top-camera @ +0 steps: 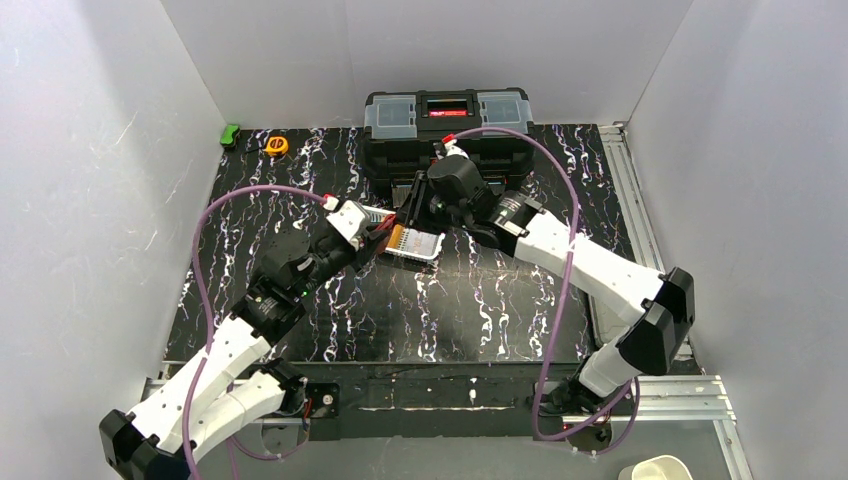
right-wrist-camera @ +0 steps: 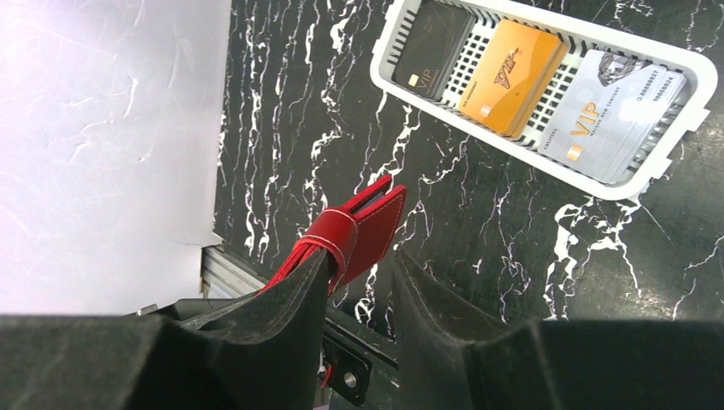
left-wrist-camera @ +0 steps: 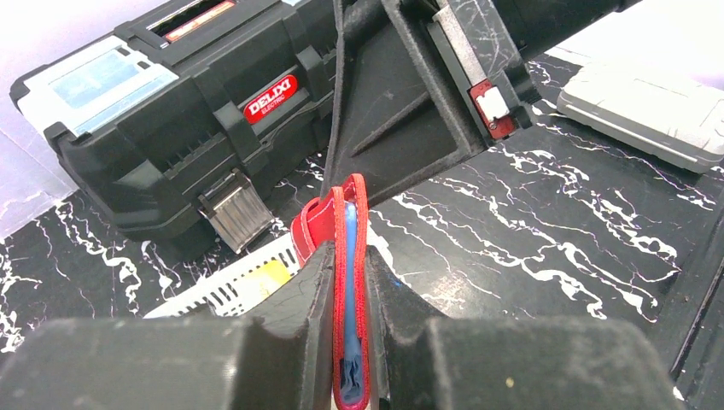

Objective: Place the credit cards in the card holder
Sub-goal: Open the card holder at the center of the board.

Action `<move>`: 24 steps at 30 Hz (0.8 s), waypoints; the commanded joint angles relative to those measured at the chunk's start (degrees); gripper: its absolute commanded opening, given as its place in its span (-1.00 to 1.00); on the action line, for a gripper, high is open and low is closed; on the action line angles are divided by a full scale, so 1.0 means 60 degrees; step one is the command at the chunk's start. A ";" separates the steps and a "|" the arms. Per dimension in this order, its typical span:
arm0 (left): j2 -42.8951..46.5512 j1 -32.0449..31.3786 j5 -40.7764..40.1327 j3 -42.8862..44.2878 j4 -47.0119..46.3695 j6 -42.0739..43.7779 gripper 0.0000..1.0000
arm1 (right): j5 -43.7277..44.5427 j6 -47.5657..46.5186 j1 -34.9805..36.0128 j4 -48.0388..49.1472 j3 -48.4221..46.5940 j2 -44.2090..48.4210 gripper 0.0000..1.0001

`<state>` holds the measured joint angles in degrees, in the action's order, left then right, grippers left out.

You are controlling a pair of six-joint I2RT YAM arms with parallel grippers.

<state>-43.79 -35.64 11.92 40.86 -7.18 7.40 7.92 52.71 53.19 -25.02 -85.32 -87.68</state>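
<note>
My left gripper (left-wrist-camera: 348, 256) is shut on the red card holder (left-wrist-camera: 320, 224) and holds it on edge above the table. Light blue plastic sleeves sit inside the holder between its red sides. My right gripper (right-wrist-camera: 363, 282) is open right at the holder (right-wrist-camera: 363, 226); its left finger (right-wrist-camera: 290, 299) touches the holder's snap tab side. A black card (right-wrist-camera: 431, 47), an orange card (right-wrist-camera: 510, 77) and a grey-silver card (right-wrist-camera: 610, 115) lie in the white mesh basket (right-wrist-camera: 546, 166). In the top view both grippers, left (top-camera: 385, 228) and right (top-camera: 415, 200), meet over the basket (top-camera: 432, 246).
The big black toolbox (top-camera: 447, 125) stands just behind the grippers; it also shows in the left wrist view (left-wrist-camera: 171, 111). A yellow tape measure (top-camera: 277, 145) and a green object (top-camera: 230, 134) lie at the far left. White walls close in the table.
</note>
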 commanded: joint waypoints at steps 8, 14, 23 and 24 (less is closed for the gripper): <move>-0.0460 -0.0213 0.0124 0.0254 -0.1224 -0.0549 -1.00 | 0.0046 0.0269 0.0538 -0.0301 -0.1302 -0.0803 -0.35; -0.0588 -0.0211 -0.0070 0.0337 -0.1425 -0.0493 -1.00 | -0.0134 0.0220 0.0554 -0.0328 -0.1755 -0.1143 -0.97; -0.0159 -0.0209 -0.0398 0.0675 -0.0857 -0.0581 -1.00 | 0.0861 -0.0734 0.0614 -0.0003 -0.0447 -0.0175 -0.97; -0.0114 -0.0205 -0.0417 0.0712 -0.0799 -0.0551 -1.00 | 0.1058 -0.0936 0.0671 -0.0069 -0.0437 -0.0124 -0.97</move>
<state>-47.03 -35.92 7.86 41.19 -8.47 4.86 11.92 50.98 55.24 -28.21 -89.23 -91.61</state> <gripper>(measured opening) 0.113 0.023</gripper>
